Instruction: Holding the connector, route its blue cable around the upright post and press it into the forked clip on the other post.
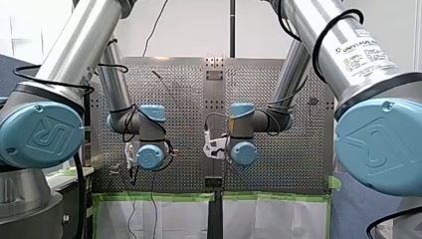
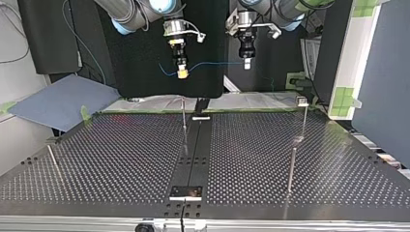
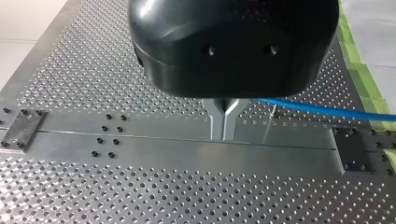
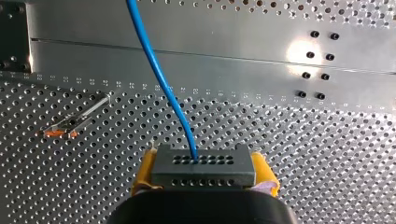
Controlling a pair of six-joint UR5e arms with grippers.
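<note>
Two firm grips: right end effector [image 2: 182, 72] on connector [image 4: 204, 169]; left end effector [image 3: 224, 127] on blue cable [image 3: 327, 111].

Table [image 2: 121, 159]: perforated metal, dark centre strip [image 2: 196, 145].
Edge: green tape [image 1: 159, 196], white sheeting [image 1: 174, 219] below.
Wall [image 1: 189, 25]: white, plain.
Backdrop: black panel [image 2: 140, 72]; blue-grey board [image 2: 58, 101] beside it.
Light: bright glare [image 4: 299, 49] on the metal.

Two grippers, left gripper [image 2: 247, 64] and right gripper [image 2: 182, 72]; one connector [image 4: 203, 170]; one blue cable [image 4: 159, 70]; four thin posts [image 2: 183, 121] [image 2: 304, 121] [image 2: 291, 169] [image 2: 53, 162]; one perforated table [image 2: 121, 159]
</note>
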